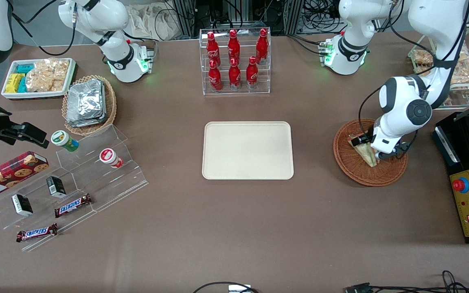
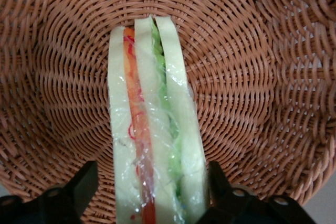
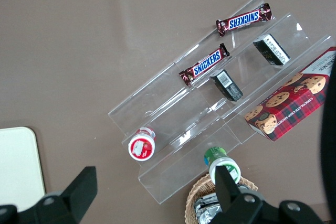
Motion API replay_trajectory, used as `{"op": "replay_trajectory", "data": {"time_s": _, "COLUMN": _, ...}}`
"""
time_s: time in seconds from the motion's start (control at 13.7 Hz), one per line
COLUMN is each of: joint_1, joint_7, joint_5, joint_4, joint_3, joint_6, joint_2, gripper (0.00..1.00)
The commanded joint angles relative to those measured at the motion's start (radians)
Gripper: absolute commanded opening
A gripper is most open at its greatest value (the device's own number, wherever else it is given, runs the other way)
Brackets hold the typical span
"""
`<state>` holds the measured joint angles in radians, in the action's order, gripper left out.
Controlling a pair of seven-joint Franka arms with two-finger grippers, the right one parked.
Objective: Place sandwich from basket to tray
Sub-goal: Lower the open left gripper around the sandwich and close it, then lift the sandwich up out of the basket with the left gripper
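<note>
Sandwich (image 2: 155,129) sits wrapped in film inside the basket (image 2: 252,77), between the spread black fingers (image 2: 79,187) of the tool (image 1: 375,154), which do not visibly press it. From the front, the arm hides part of it. Beside the basket lies the tray (image 1: 247,150).

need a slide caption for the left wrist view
Open gripper straddles the wrapped sandwich lying in the wicker basket.
</note>
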<state>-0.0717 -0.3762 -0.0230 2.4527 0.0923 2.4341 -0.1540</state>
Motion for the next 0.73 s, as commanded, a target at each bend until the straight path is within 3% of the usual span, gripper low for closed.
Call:
{"op": "replay_trajectory", "data": {"time_s": 0.0, "joint_1": -0.005, "joint_7": -0.003, "joint_5": -0.018, "joint_4": -0.001, "joint_3": 0.003, "joint_6": 0.006, "joint_2": 0.014, "gripper": 0.13}}
{"op": "replay_trajectory", "data": {"time_s": 0.07, "joint_1": -0.007, "joint_7": 0.000, "joint_5": -0.018, "joint_4": -0.004, "joint_3": 0.003, "joint_6": 0.003, "joint_2": 0.019, "gripper": 0.00}}
{"op": "replay_trajectory", "data": {"time_s": 0.37, "joint_1": -0.005, "joint_7": 0.000, "joint_5": -0.018, "joint_4": -0.036, "joint_3": 0.003, "joint_6": -0.088, "joint_2": 0.100, "gripper": 0.00}}
{"op": "replay_trajectory", "data": {"time_s": 0.66, "joint_1": -0.005, "joint_7": 0.003, "joint_5": -0.011, "joint_4": -0.286, "joint_3": 0.004, "joint_6": -0.516, "joint_2": 0.203, "gripper": 0.00}}
